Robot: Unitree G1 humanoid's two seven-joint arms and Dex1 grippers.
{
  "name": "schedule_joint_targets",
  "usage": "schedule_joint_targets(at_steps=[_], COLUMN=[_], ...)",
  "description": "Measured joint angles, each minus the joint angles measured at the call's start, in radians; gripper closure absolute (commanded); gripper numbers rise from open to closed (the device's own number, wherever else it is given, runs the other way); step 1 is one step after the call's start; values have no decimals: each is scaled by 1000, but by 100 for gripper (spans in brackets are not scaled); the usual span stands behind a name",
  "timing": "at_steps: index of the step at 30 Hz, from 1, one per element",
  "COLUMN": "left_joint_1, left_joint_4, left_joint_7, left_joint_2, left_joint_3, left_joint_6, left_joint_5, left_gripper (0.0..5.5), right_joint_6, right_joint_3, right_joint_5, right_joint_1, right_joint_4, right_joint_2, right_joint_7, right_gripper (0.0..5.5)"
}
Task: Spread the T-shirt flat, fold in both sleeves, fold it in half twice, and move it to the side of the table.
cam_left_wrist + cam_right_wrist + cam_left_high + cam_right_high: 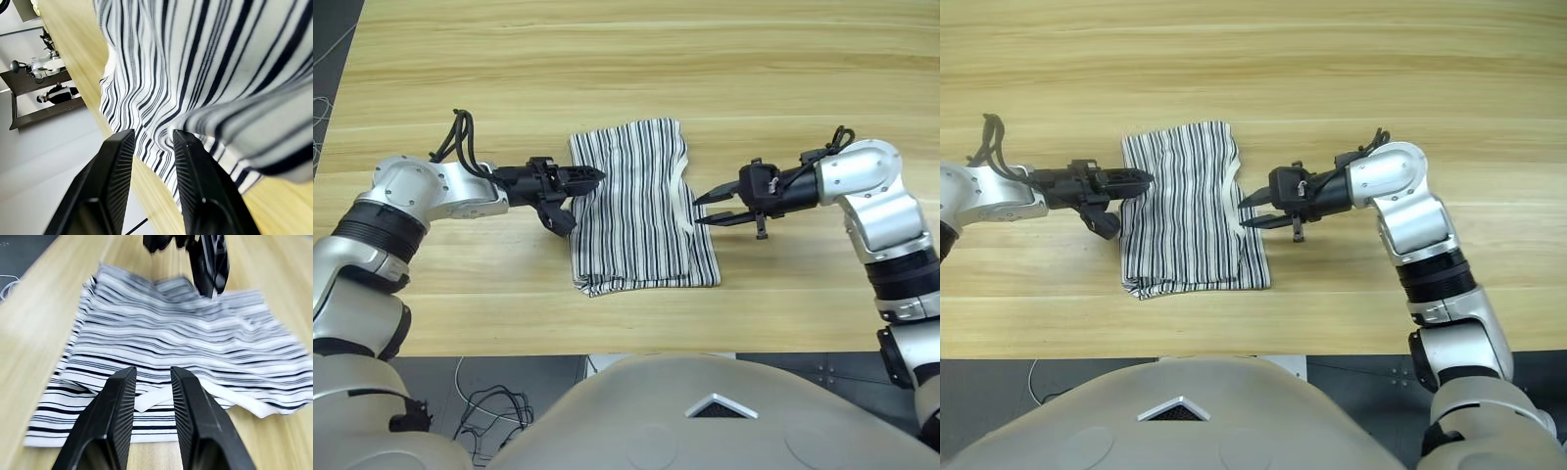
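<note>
A: Quick, where's the T-shirt (636, 211)?

B: Mid worktop (803, 78), lying flat. Striped, black on white, folded into a tall rectangle w/ layers stacked. Near end sits a bit short of the worktop's front edge. White neck band (683, 191) shows along its right side.

A: Left pincer (592, 176)?

B: At the shirt's left edge, toward the far half, tips pointing right over the fabric. Fingers (117, 161) apart by a narrow gap in the wrist view, nothing clamped btwn them. Can't tell if the tips touch the cloth or hang just above it.

A: Right pincer (703, 209)?

B: Opposite side, just beside the right edge, approx level w/ the neck band, pointing left. Its two fingers (120, 396) are spread, nothing in them. Tips right at the band; contact unclear.

A: So both arms face each other?

B: Yes, across the shirt, low over the worktop, the shirt btwn them.

A: Wrinkles?

B: Some ripples near the far left corner. Bottom left corner has layer edges poking out slightly. Rest looks smooth.
</note>
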Motion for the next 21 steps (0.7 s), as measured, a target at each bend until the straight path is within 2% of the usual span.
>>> schedule_joint_targets(at_steps=[3, 6, 7, 10, 14, 18, 20, 21], left_joint_1=[3, 8, 20, 105, 372, 617, 686, 707], left_joint_4=[-16, -42, -57, -70, -247, -435, -466, -483], left_joint_7=[-40, -145, -199, -367, -559, -690, -720, -722], left_joint_2=[41, 103, 128, 246, 371, 462, 487, 489], left_joint_3=[74, 175, 208, 247, 231, 211, 246, 265], left_joint_6=[-13, -41, -52, -64, -24, 65, 101, 114], left_joint_5=[-81, -299, -396, -597, -836, -972, -993, -992], left_gripper=[405, 405, 386, 335, 281, 225, 190, 185], right_joint_6=[8, 18, -6, -237, -662, -995, -1097, -1135], right_joint_3=[-17, -46, -48, -42, 12, 90, 118, 123], right_joint_5=[37, 60, 50, -83, -201, -261, -269, -269], right_joint_1=[10, 19, 17, 19, 25, 44, 49, 48], right_joint_4=[-68, -78, -54, 91, 263, 398, 442, 458], right_joint_2=[-97, -160, -165, -167, -132, -95, -92, -92], right_joint_7=[80, 115, 110, 26, -52, -96, -111, -124], right_gripper=[421, 421, 421, 364, 300, 238, 195, 191])
